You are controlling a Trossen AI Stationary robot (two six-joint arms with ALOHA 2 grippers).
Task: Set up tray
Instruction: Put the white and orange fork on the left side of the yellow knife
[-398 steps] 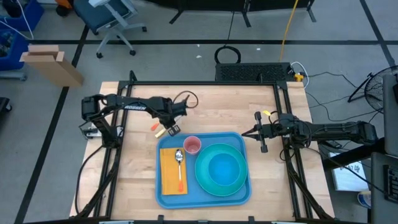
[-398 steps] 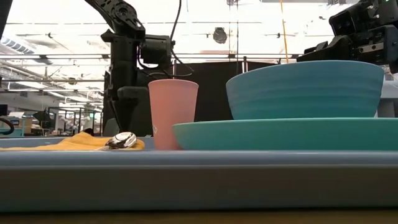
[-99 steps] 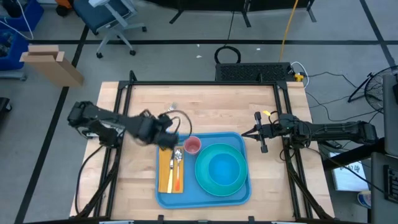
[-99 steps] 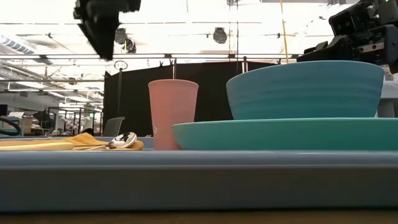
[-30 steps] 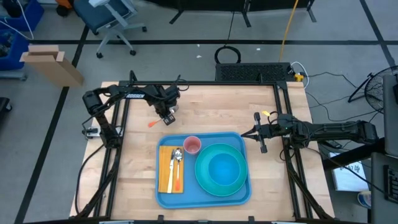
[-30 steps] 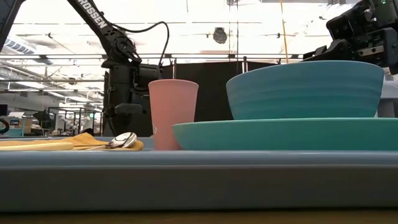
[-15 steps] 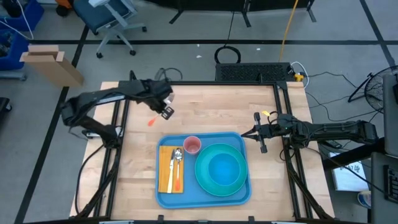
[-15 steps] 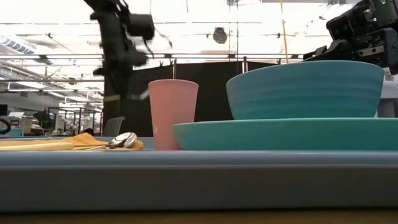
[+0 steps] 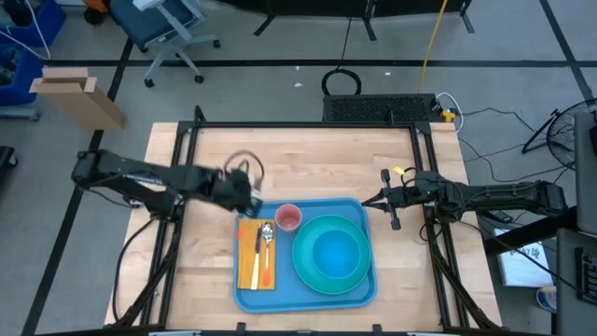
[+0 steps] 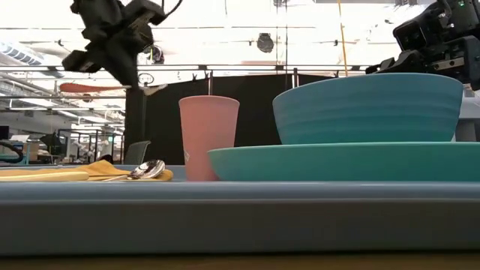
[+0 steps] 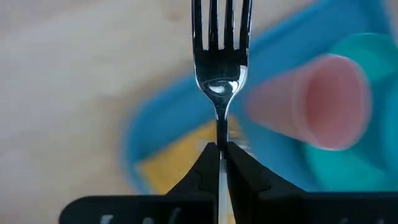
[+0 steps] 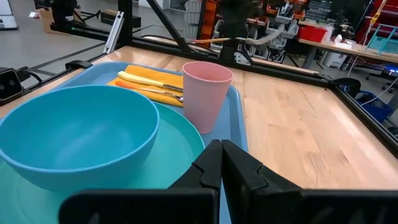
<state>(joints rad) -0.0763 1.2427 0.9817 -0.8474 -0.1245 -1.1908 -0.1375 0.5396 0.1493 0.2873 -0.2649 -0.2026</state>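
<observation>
My left gripper (image 11: 219, 152) was over bare table at far left half a sec ago; now it's at the tray's (image 9: 359, 291) far-left corner, clamped on a fork (image 11: 221, 56), so I judge placement is next. Tray sits centre-near. Count: 1 napkin (image 9: 246, 271), 1 spoon (image 9: 268, 232), 1 yellow utensil, 1 cup (image 9: 289, 217), 1 plate (image 9: 308, 271), 1 bowl (image 9: 333, 254). Right gripper (image 12: 221, 163) idles pinched together, empty, at tray's right.

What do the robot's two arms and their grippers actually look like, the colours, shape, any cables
Both arms are dark, nearly black, slim jointed links. The left arm has a thin dark cable looping near its wrist; the right arm shows a small yellow tag by its gripper. The left gripper and the right gripper each end in two matte black fingers tapering to blunt, wedge-shaped tips.
</observation>
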